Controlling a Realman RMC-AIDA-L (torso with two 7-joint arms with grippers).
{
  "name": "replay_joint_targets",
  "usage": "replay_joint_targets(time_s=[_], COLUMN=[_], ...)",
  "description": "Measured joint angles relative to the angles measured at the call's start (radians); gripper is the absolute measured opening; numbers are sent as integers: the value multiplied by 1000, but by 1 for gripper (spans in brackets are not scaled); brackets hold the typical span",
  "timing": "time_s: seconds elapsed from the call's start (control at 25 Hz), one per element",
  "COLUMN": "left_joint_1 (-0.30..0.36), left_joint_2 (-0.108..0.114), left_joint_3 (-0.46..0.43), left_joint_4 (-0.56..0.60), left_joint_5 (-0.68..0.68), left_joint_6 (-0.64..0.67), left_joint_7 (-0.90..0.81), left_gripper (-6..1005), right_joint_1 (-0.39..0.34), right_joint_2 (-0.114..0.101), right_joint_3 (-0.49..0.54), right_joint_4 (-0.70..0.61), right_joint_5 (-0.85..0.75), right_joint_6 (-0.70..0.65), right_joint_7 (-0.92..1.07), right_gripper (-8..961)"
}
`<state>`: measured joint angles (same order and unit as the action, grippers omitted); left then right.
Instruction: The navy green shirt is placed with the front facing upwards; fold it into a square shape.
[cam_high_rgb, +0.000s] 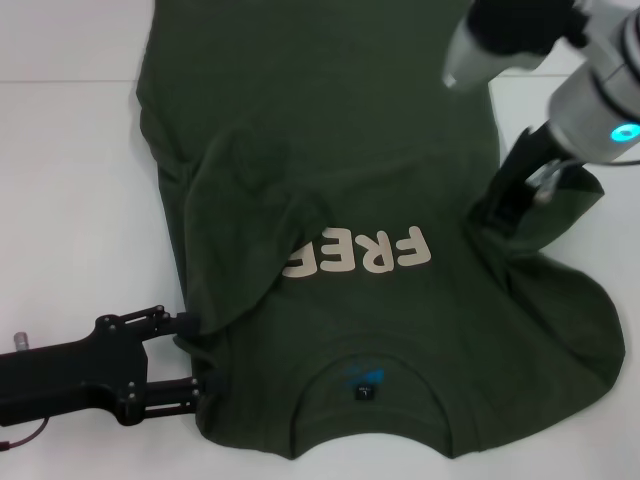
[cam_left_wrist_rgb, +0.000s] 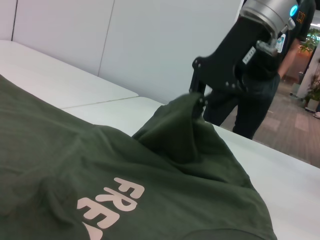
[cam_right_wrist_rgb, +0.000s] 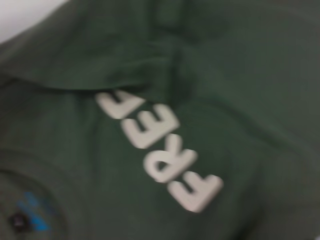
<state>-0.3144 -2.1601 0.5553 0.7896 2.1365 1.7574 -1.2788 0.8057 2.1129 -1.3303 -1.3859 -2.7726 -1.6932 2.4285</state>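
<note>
Item: navy green shirt (cam_high_rgb: 400, 150), one, spread front-up on my white table (cam_high_rgb: 60, 200), collar toward six o'clock, hem toward twelve.

Handling, as I judge it: light, limp cotton, no stiffness; it drapes and bunches where lifted, slides easily on the tabletop, and is not fragile. Best taken at seams and edges: sleeve ends, shoulders, hem corners.

Appearance: dark olive, cream lettering (cam_high_rgb: 358, 252) across the chest, part covered by the sleeve folded in from nine o'clock. Round collar with small dark label (cam_high_rgb: 366, 392) and blue mark.

My left gripper (cam_high_rgb: 196, 356) lies at eight o'clock, fingers spread apart at the shirt's edge, gripping nothing. My right gripper (cam_high_rgb: 502, 212) at three o'clock pinches the raised sleeve (cam_left_wrist_rgb: 187, 112), lifted off the table.
</note>
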Motion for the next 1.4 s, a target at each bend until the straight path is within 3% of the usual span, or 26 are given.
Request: replay_joint_targets(time_s=[0.28, 0.52, 0.96, 1.24, 1.4], left_joint_1=[-1, -4, -12, -19, -23], left_joint_2=[0, 0, 1, 2, 3], left_joint_3=[0, -1, 2, 6, 8], left_joint_4=[-2, -16, -30, -30, -30], left_joint_5=[1, 2, 0, 0, 0], left_joint_6=[-13, -26, -49, -43, -31], left_joint_7=[-11, -14, -10, -4, 13], left_gripper=[824, 824, 824, 824, 824], right_joint_1=[24, 67, 44, 35, 16], right_joint_2=[-2, -5, -10, -12, -18], right_joint_3=[-206, -282, -278, -227, -79], right_joint_4=[113, 220, 160, 99, 66], right_joint_5=[56, 63, 91, 46, -53], right_joint_6=[108, 156, 152, 81, 58], right_joint_7=[-25, -23, -62, 10, 86], right_gripper=[122, 134, 371, 673, 858])
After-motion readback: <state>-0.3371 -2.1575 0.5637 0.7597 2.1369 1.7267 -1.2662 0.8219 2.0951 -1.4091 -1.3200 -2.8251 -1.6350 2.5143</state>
